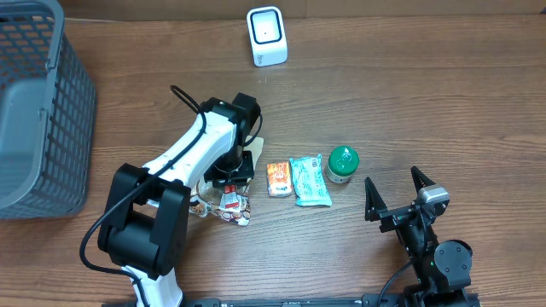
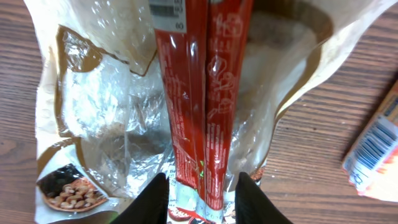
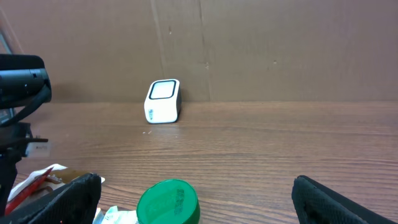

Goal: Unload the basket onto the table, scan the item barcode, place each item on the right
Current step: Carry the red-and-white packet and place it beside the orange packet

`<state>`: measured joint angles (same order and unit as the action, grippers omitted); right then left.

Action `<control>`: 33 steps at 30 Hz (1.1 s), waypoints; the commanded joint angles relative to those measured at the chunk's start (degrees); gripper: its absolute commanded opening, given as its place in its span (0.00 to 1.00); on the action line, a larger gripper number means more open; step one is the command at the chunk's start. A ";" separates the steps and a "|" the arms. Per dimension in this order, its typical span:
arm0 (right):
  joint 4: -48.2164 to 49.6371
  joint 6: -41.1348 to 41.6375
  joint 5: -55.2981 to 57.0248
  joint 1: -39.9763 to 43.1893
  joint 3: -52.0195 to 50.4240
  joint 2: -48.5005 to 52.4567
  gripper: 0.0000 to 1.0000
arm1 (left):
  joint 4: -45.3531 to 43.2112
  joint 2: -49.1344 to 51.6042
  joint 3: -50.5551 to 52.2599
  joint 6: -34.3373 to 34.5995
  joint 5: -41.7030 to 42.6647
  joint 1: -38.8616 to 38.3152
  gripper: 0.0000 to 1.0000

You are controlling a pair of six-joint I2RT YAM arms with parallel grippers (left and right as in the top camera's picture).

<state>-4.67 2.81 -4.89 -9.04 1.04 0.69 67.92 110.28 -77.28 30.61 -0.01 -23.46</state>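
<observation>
Here, nearest the base and well short of the scanner (image 1: 267,36), off to its right, the right gripper (image 1: 393,181) is held with its jaws spread wide and nothing between them. Farther in, yet well apart from the scanner, the red packet (image 2: 202,112) is seen lying on a crumpled clear bag (image 2: 99,112), its end straddled by the left gripper (image 2: 202,199). Whether the packet is pinched or merely flanked cannot be told. A barcode (image 2: 166,9) is shown at the packet's other end. The task is judged barely begun: nothing is presented to the scanner yet, and a sure grasp, a lift and a carry are left.
</observation>
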 commanded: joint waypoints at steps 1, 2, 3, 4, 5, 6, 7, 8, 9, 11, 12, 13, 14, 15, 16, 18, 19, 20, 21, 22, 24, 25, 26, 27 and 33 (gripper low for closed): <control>0.24 0.20 0.57 0.00 -0.57 -0.50 1.00 | 0.85 0.28 -1.92 -3.37 -0.59 0.52 0.29; 0.24 0.20 0.57 0.00 -0.57 -0.50 1.00 | 0.94 0.28 -1.92 -3.69 -0.61 0.57 0.29; 0.24 0.20 0.57 0.00 -0.57 -0.50 1.00 | 1.14 0.28 -1.92 -3.74 -0.63 0.61 0.29; 0.24 0.20 0.57 0.00 -0.57 -0.50 1.00 | 1.29 0.28 -1.90 -4.00 -0.63 0.63 0.28; 0.24 0.20 0.57 0.00 -0.57 -0.50 1.00 | 1.31 0.28 -1.90 -4.35 -0.61 0.63 0.28; 0.24 0.20 0.57 0.00 -0.57 -0.50 1.00 | 1.33 0.28 -1.90 -4.90 -0.63 0.61 0.27; 0.24 0.20 0.57 0.00 -0.57 -0.50 1.00 | 1.36 0.28 -1.90 -5.20 -0.66 0.61 0.27; 0.24 0.20 0.55 0.00 -0.57 -0.50 1.00 | 1.46 0.28 -1.90 -5.33 -0.90 0.61 0.28; 0.24 0.20 0.57 0.00 -0.57 -0.50 1.00 | 1.66 0.28 -1.90 -5.33 -1.53 0.61 0.31; 0.24 0.20 0.57 0.00 -0.57 -0.50 1.00 | 2.54 0.28 -1.90 -5.29 -4.04 0.63 0.33; 0.24 0.22 0.57 0.00 -0.57 -0.50 1.00 | 2.75 0.28 -1.90 -5.05 -4.83 0.63 0.33; 0.24 0.20 0.57 0.00 -0.57 -0.50 1.00 | 3.13 0.28 -1.90 -4.66 -5.51 0.63 0.33; 0.24 0.20 0.57 0.00 -0.57 -0.50 1.00 | 3.50 0.28 -1.90 -4.00 -6.23 0.63 0.35; 0.24 0.20 0.57 0.00 -0.57 -0.50 1.00 | 3.72 0.28 -1.92 -3.41 -6.75 0.66 0.37; 0.24 0.20 0.57 0.00 -0.57 -0.50 1.00 | 3.91 0.28 -1.92 -3.15 -7.30 0.79 0.41; 0.24 0.20 0.57 0.00 -0.57 -0.50 1.00 | 3.85 0.28 -1.95 -3.15 -7.69 1.36 0.47; 0.24 0.20 0.57 0.00 -0.57 -0.50 1.00 | 3.85 0.28 -2.05 -3.15 -7.67 1.81 0.48; 0.24 0.20 0.57 0.00 -0.57 -0.50 1.00 | 3.85 0.26 -2.51 -3.19 -7.23 3.02 0.49; 0.24 0.20 0.57 0.00 -0.57 -0.50 1.00 | 3.85 0.24 -2.93 -3.48 -6.40 3.82 0.49; 0.24 0.20 0.57 0.00 -0.57 -0.50 1.00 | 3.82 0.24 -3.37 -4.09 -5.29 4.59 0.49; 0.24 0.20 0.57 0.00 -0.57 -0.50 1.00 | 3.56 0.22 -5.01 -7.37 -0.09 6.54 0.49; 0.24 0.20 0.57 0.00 -0.57 -0.50 1.00 | 3.56 0.17 -5.53 -8.28 1.27 6.95 0.49; 0.24 0.20 0.57 0.00 -0.57 -0.50 1.00 | 3.65 0.13 -6.40 -9.68 2.91 7.50 0.49; 0.24 0.20 0.57 0.00 -0.57 -0.50 1.00 | 3.82 -0.33 -7.82 -11.21 4.52 8.15 0.49; 0.24 0.20 0.57 0.00 -0.57 -0.50 1.00 | 2.93 -3.67 -13.14 -11.32 3.91 13.16 0.52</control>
<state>-4.69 2.83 -4.91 -9.04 1.04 0.69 71.85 110.04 -87.18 20.84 2.59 -13.69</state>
